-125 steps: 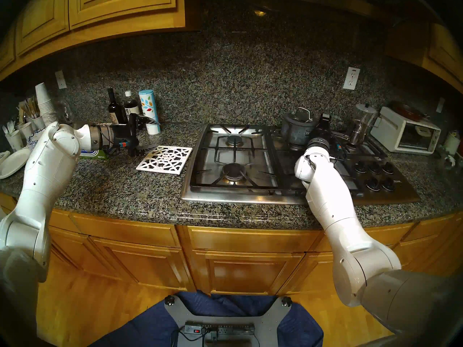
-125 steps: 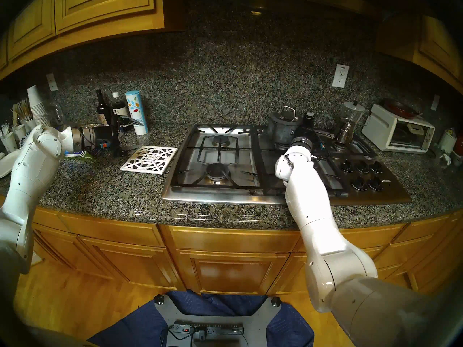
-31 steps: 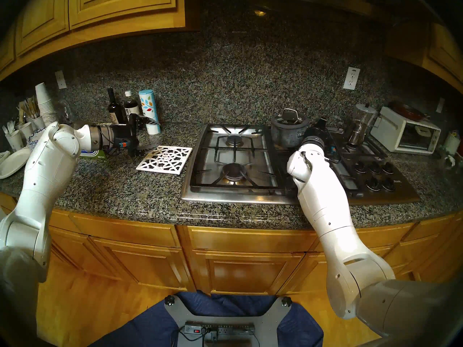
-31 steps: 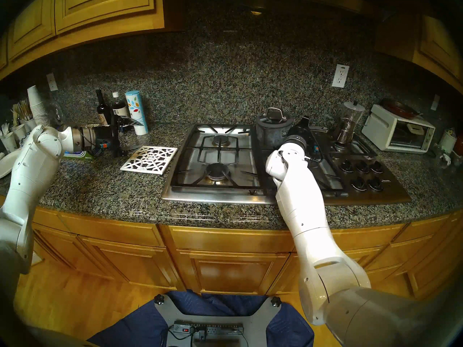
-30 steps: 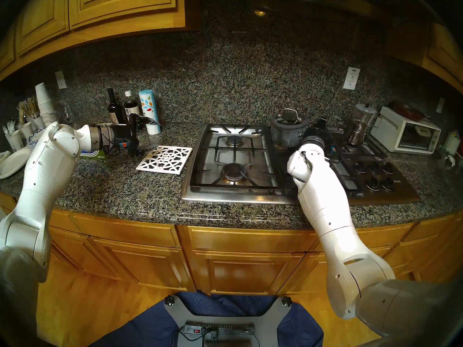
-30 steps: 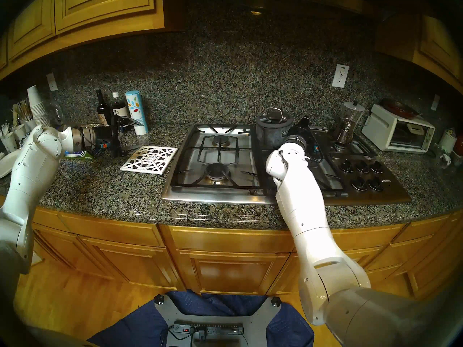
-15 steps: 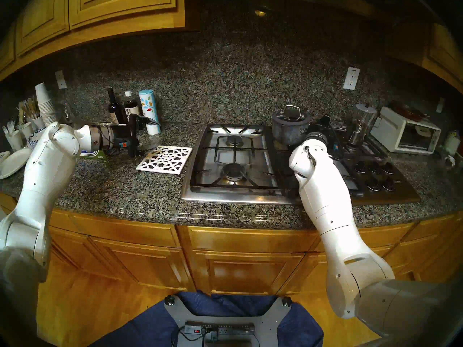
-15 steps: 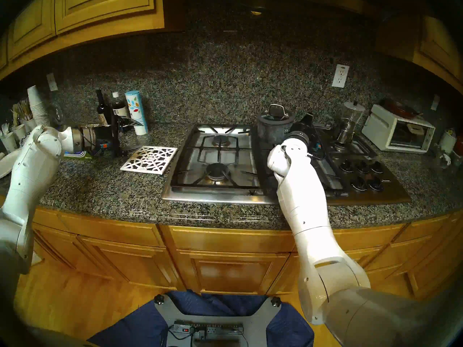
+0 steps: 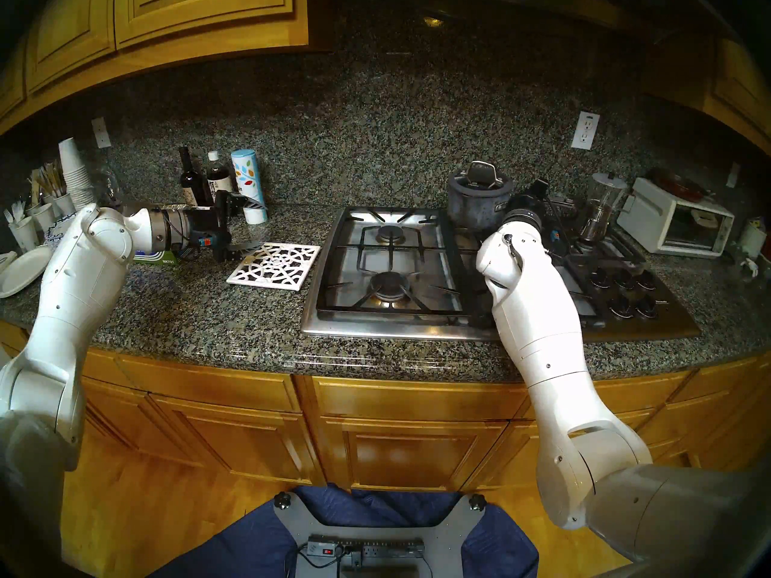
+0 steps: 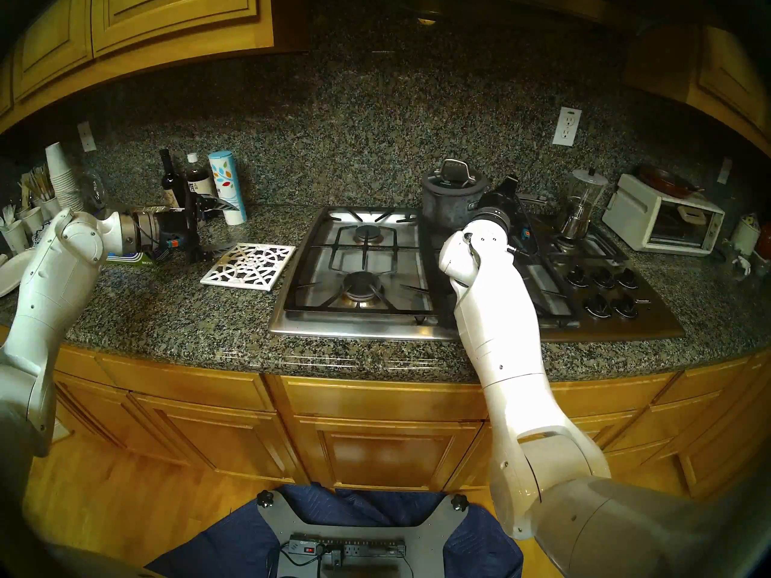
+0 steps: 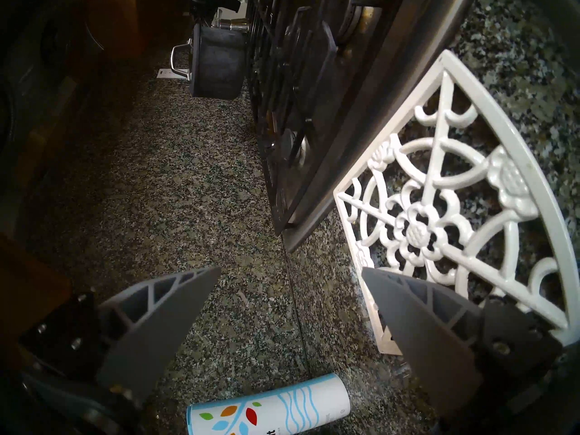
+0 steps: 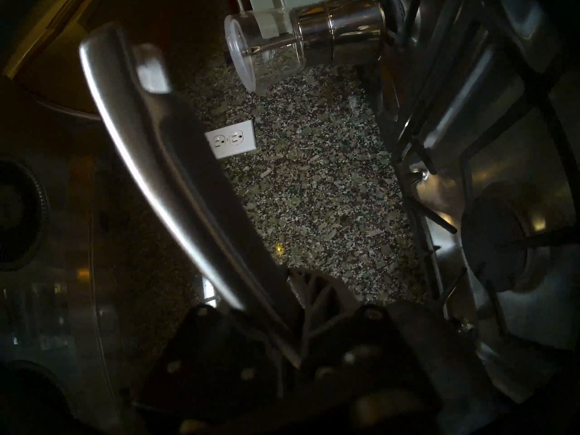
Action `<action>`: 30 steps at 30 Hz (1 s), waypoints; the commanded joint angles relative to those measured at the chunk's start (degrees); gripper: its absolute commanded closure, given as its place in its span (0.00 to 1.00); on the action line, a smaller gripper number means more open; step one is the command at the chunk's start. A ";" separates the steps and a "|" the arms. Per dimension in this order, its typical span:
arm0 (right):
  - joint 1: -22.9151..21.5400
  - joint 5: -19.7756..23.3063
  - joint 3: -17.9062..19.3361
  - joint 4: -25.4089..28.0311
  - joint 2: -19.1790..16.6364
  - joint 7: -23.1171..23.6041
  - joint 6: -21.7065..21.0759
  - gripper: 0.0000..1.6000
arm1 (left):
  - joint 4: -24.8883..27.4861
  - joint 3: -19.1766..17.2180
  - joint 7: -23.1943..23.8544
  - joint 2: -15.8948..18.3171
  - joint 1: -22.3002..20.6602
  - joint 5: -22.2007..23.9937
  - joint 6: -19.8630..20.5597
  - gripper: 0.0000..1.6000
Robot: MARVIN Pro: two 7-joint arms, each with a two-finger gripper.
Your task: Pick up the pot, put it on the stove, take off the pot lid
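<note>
My right pincer (image 12: 292, 302), clamped on the lidded dark-grey pot's (image 9: 477, 206) silver handle (image 12: 163, 161), has raised it clear of the steel stove (image 9: 388, 268); left pincer (image 11: 290, 302) gapes; no labels legible.

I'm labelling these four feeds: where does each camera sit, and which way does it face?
Head pair: up high, looking down at the stove; both arms show.
Left wrist: sideways along the counter, over the trivet; open left gripper.
Right wrist: toward the backsplash; right gripper shut on the pot's handle.
Shared: head and left wrist see the pot lifted, lid on.
</note>
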State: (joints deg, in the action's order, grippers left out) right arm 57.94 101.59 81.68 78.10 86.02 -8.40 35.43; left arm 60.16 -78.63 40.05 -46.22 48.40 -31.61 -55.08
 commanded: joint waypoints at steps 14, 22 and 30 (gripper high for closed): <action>-2.10 -1.99 -3.61 11.14 2.76 1.81 2.69 1.00 | 1.01 -1.03 -0.63 0.08 -2.17 0.48 0.08 0.00; -1.38 -2.59 -5.24 10.74 3.91 2.36 5.30 1.00 | 1.01 -1.03 -0.61 0.08 -2.14 0.48 0.08 0.00; -0.16 -3.00 -6.73 11.76 4.51 2.45 7.50 1.00 | 1.01 -1.02 -0.58 0.09 -2.11 0.47 0.08 0.00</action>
State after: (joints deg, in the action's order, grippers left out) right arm 60.99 100.62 75.82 84.53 89.83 -9.00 42.15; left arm 60.18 -78.65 40.09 -46.22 48.43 -31.60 -55.08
